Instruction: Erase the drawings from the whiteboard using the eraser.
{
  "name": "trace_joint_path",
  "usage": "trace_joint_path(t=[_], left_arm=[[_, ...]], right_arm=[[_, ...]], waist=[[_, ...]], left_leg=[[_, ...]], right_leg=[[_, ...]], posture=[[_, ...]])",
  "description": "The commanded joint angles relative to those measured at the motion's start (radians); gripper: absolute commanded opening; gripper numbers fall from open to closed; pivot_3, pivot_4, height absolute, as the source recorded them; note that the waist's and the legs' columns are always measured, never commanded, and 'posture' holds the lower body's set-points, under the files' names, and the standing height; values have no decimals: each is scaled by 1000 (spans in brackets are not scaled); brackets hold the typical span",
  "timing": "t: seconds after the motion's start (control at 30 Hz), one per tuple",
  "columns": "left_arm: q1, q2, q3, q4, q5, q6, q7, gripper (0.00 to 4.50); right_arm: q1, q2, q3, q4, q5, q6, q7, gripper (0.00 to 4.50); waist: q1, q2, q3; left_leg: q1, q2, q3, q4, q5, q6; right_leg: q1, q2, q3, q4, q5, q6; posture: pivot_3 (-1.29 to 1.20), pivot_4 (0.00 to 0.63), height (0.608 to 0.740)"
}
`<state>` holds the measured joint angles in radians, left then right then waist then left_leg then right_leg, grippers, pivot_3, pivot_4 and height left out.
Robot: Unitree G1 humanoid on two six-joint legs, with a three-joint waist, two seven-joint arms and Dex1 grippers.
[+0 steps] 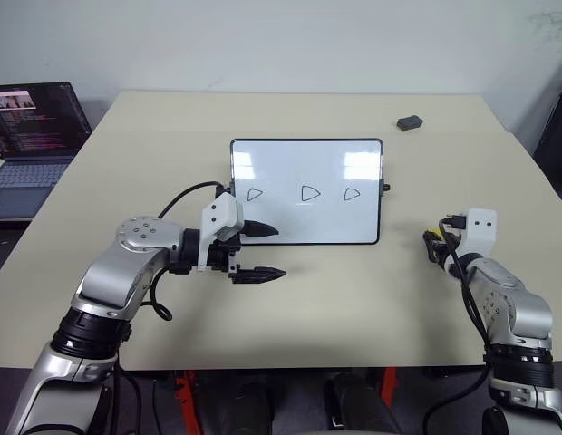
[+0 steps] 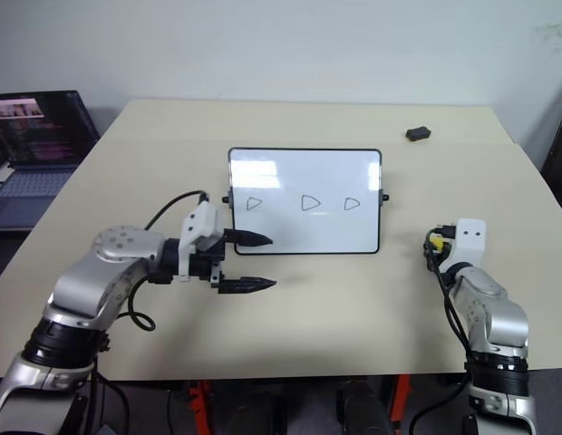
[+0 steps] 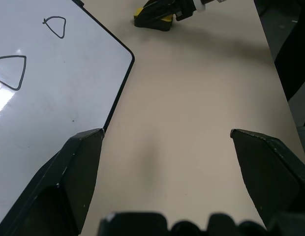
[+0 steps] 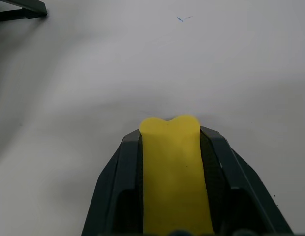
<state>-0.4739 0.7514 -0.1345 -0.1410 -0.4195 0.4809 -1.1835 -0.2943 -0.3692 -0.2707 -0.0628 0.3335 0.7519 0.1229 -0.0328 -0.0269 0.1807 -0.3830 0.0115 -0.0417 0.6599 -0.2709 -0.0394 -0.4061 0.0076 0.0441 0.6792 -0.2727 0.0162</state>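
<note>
Your right gripper [image 4: 169, 147] is clamped on the yellow eraser [image 4: 170, 172], resting on the table [image 1: 353, 290] well to the right of the whiteboard [image 1: 306, 231]. Three drawings [image 1: 309, 193] sit in a row across the whiteboard's middle. Your left gripper [image 1: 263, 251], jaws spread and empty, hovers at the whiteboard's lower left corner. Risk: the squeezed eraser may slip or push the unbraced whiteboard along.
</note>
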Motion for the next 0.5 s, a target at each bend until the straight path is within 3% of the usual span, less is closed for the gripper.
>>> trace_joint_path(t=[0.03,0.5], left_arm=[[9,1,59,-41,-5,20,63,4500],[88,-88,155,-240,-52,167,346,4500]], right_arm=[[-3,-7,-22,-60,10,-27,17,1195],[94,-32,74,-213,-14,-144,166,1194]], waist=[[0,0,0],[-1,0,0]], left_leg=[[0,0,0,0,0,0],[0,0,-5,0,0,0]], right_leg=[[0,0,0,0,0,0],[0,-1,0,0,0,0]], posture=[[0,150,740],[0,150,740]])
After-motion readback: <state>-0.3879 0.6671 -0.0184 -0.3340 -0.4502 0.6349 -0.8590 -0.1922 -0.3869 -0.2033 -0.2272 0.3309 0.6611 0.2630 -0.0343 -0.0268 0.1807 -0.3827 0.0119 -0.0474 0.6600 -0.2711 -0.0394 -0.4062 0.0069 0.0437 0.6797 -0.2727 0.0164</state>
